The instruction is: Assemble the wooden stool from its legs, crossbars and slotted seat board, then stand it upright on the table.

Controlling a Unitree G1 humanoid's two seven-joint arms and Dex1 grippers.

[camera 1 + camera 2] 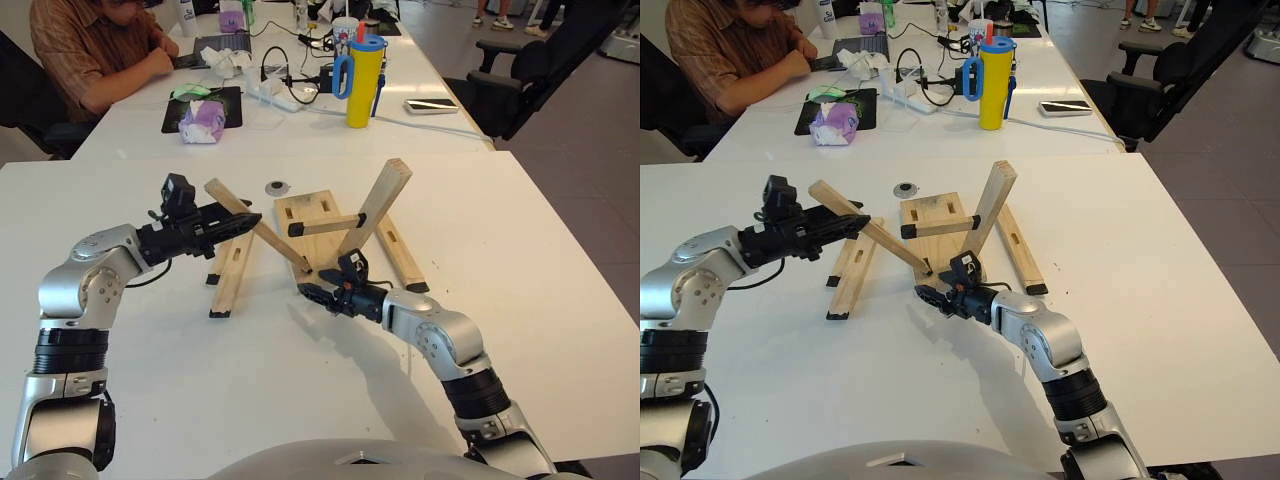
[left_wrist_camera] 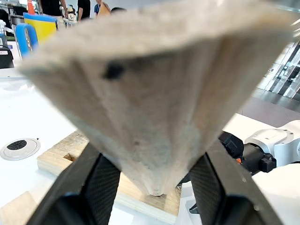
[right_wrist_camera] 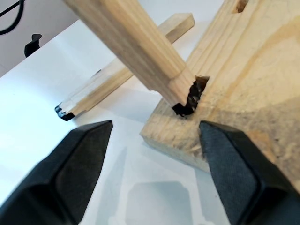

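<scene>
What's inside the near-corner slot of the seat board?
The tip of the leg the left hand holds. The slot bottom is covered by it.

White table (image 1: 520, 330), slotted seat board (image 1: 312, 208) lying flat, wooden bars (image 1: 228, 285) beside it, round grommet (image 1: 277, 187) behind.

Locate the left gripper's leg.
Head view, centre-left: the leg slants from the left gripper down to the seat board's near corner slot, beside the right gripper.

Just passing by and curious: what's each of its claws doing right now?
Left gripper: shut on the slanted wooden leg.
Right gripper: open, holding nothing, at the seat board's near corner.
</scene>
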